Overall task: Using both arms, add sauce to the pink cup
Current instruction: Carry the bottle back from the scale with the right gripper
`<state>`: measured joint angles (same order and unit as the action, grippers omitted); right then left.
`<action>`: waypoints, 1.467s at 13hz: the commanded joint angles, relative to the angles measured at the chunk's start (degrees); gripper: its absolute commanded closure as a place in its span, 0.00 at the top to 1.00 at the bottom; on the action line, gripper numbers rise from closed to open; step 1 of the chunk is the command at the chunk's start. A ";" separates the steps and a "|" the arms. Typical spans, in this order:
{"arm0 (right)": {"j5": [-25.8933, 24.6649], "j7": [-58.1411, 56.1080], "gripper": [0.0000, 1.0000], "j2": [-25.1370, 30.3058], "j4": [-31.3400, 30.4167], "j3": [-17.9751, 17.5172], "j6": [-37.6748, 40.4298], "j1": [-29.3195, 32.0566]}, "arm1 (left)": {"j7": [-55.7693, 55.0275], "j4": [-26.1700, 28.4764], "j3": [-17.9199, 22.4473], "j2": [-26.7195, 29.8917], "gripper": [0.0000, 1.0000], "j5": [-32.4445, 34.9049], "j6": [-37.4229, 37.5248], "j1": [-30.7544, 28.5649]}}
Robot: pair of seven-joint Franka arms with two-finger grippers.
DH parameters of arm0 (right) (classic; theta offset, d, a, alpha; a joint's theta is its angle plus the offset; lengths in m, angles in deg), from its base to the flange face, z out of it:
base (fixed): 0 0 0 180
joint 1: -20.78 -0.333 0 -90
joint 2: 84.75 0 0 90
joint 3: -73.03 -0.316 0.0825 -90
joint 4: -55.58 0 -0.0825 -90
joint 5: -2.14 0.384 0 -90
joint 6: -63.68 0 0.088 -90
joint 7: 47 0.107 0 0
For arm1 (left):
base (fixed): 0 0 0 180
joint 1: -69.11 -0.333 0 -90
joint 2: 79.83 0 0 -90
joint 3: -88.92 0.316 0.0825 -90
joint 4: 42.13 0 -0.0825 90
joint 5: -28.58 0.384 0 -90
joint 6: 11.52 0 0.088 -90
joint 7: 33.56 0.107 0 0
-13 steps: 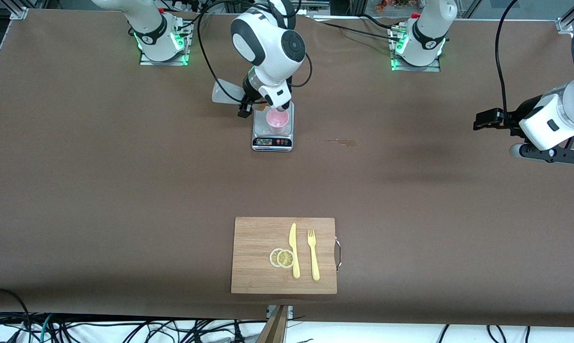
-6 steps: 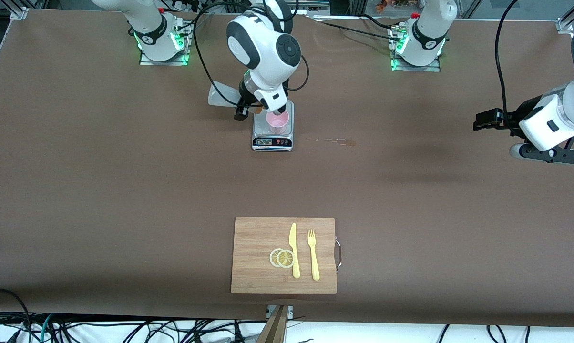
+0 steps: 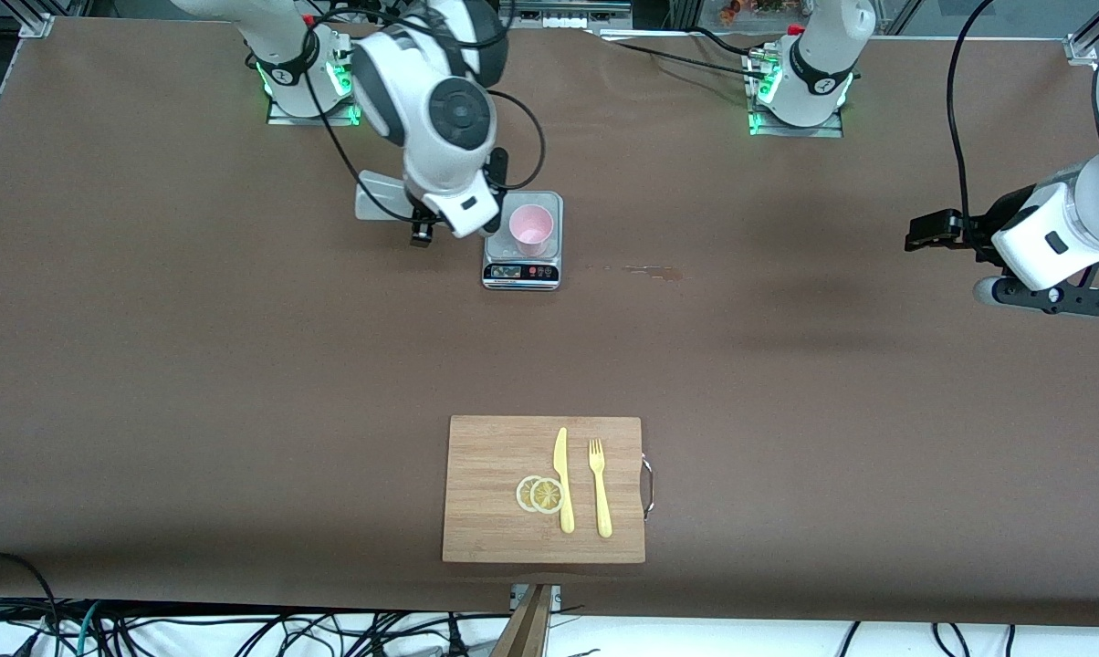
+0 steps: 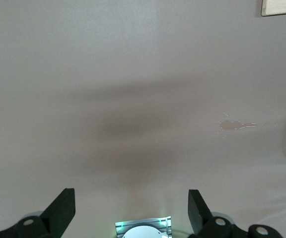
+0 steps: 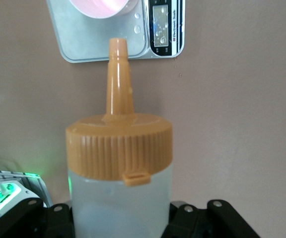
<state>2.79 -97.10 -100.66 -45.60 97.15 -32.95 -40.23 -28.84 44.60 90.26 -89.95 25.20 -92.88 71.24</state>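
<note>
Orange nozzle (image 5: pixel 118 79), right wrist view only.

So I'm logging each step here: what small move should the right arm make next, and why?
Probably lower the sauce bottle to the table beside the scale. The right gripper is shut on it, already off the pink cup, so pouring looks finished. The left gripper waits open at its own end.

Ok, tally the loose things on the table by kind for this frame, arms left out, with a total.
Pink cup: 1
Sauce bottle: 1
Kitchen scale: 1
Cutting board: 1
Knife: 1
Fork: 1
Lemon slices: 2
Total: 8
</note>
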 commanded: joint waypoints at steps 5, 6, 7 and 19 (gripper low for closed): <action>17.60 -27.27 0.17 3.69 -0.07 -0.21 1.18 17.47 | 1.08 -2.01 -0.02 -1.13 1.00 0.39 0.94 0.07; 20.67 -32.54 0.17 3.25 -0.07 -0.04 1.18 20.20 | 1.00 -2.01 -0.02 -1.13 1.00 0.39 0.94 0.07; 23.32 -37.64 0.17 2.64 -0.07 -0.04 1.27 23.01 | 1.00 -2.10 -0.02 -1.13 1.00 0.39 0.94 0.07; 67.36 -86.90 0.18 -31.95 14.12 6.73 24.34 44.20 | 0.82 -5.35 -0.02 -2.44 1.00 0.48 0.94 0.16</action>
<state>67.46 -182.47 -126.40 -39.81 103.74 -15.07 0.75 -28.81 41.29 90.20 -91.56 25.20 -92.94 71.27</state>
